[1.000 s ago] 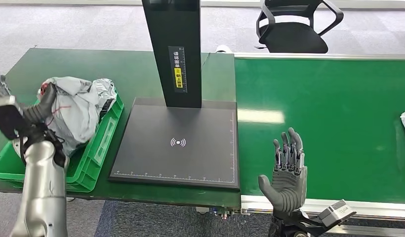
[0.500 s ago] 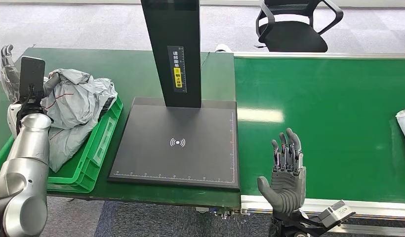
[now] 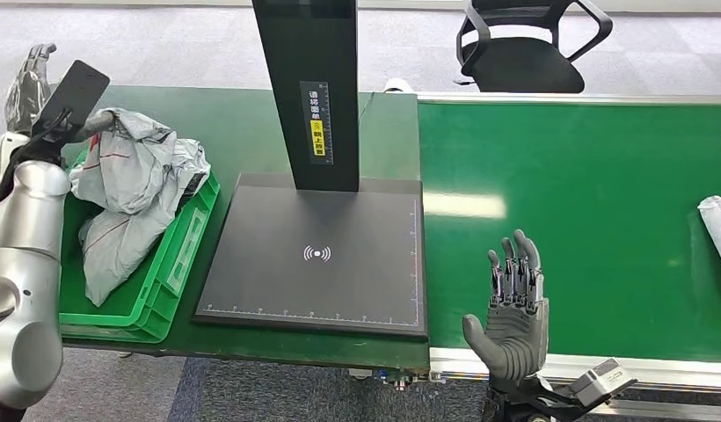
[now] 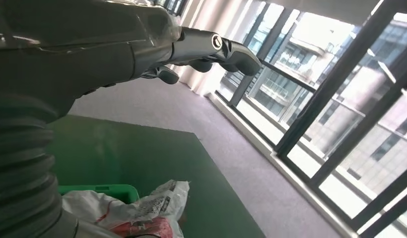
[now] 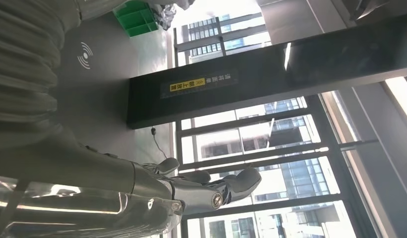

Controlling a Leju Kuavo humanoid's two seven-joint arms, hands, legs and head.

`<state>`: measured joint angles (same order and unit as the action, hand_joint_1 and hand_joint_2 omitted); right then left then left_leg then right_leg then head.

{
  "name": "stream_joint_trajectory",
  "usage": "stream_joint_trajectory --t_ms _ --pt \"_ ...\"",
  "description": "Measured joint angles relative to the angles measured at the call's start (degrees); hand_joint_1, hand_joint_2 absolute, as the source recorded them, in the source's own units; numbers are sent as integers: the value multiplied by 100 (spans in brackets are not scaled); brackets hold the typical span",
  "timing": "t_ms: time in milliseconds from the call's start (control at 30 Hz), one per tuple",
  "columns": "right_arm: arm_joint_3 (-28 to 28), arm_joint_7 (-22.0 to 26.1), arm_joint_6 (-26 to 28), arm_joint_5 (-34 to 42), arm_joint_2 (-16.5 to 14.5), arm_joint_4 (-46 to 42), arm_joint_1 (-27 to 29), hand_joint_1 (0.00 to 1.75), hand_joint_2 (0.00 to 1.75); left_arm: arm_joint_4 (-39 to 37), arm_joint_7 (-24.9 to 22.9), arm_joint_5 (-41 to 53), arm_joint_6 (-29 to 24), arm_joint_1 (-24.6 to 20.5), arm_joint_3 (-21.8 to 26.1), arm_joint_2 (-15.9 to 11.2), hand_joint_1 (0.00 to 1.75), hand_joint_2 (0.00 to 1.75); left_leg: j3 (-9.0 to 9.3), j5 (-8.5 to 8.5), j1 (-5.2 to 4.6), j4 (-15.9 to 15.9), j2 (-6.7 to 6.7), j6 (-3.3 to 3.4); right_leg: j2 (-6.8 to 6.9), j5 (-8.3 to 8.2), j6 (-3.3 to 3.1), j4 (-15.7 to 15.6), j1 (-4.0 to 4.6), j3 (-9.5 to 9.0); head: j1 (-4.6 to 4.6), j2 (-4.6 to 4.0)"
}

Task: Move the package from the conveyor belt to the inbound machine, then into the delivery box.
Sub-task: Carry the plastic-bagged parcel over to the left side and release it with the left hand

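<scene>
Grey fingers of the left hand [image 3: 30, 81] are spread, holding nothing, raised at the far left past the green delivery box [image 3: 168, 264] where the grey package [image 3: 128, 189] lies. Right hand [image 3: 513, 308], fingers straight and together, stands over the conveyor belt [image 3: 586, 202] near edge. Black inbound machine [image 3: 317, 255] column carries a yellow label, its writing too small to read.

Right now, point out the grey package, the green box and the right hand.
package [image 3: 133, 171], head view, its crumpled top.
box [image 3: 188, 236], head view, its right wall.
right hand [image 3: 513, 312], head view, its palm.
</scene>
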<state>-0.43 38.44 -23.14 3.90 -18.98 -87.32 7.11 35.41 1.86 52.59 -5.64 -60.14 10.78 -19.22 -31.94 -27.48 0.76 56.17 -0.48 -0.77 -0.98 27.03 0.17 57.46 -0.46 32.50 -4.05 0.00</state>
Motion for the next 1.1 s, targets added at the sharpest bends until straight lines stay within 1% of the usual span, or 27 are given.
stream_joint_trajectory --t_ms 100,233,467,600,867,967,1100 --pt "-20 10 -42 -1 -7 0 10 0 175 -55 -319 373 501 -439 -260 -14 0 175 -3 0 0 0 1 0 0 -1 0 0 0 2 0 0" --pt "-39 12 -67 -3 -12 0 20 0 175 -179 -577 681 838 -910 -528 -99 0 175 -5 -1 0 -1 7 0 -4 -1 0 1 0 5 1 0" --pt "-114 14 -102 15 -16 0 43 0 175 -527 -896 1109 1297 -1281 -782 -415 0 175 -6 -1 2 -3 9 -1 -4 0 -1 5 2 10 1 0" --pt "-135 18 -135 27 -16 1 58 0 175 -725 -1074 1293 1434 -1401 -858 -630 0 175 -7 -1 2 -3 14 -1 -7 0 -1 5 2 10 1 0" --pt "-196 20 -158 44 -19 11 84 0 175 -966 -1120 1293 1304 -1377 -802 -1053 0 175 -8 0 1 -3 12 -1 -5 0 -1 5 2 10 0 0" --pt "-223 27 -158 49 -20 11 98 0 175 -1029 -1115 1287 1299 -1356 -753 -1129 0 175 -8 0 1 -3 11 -1 -5 0 -1 5 2 10 0 0" --pt "-263 9 -158 49 -32 9 98 0 175 -1060 -1107 1340 1311 -1355 -711 -1134 0 175 -7 0 1 -3 8 -2 -3 0 -1 5 1 9 0 0"
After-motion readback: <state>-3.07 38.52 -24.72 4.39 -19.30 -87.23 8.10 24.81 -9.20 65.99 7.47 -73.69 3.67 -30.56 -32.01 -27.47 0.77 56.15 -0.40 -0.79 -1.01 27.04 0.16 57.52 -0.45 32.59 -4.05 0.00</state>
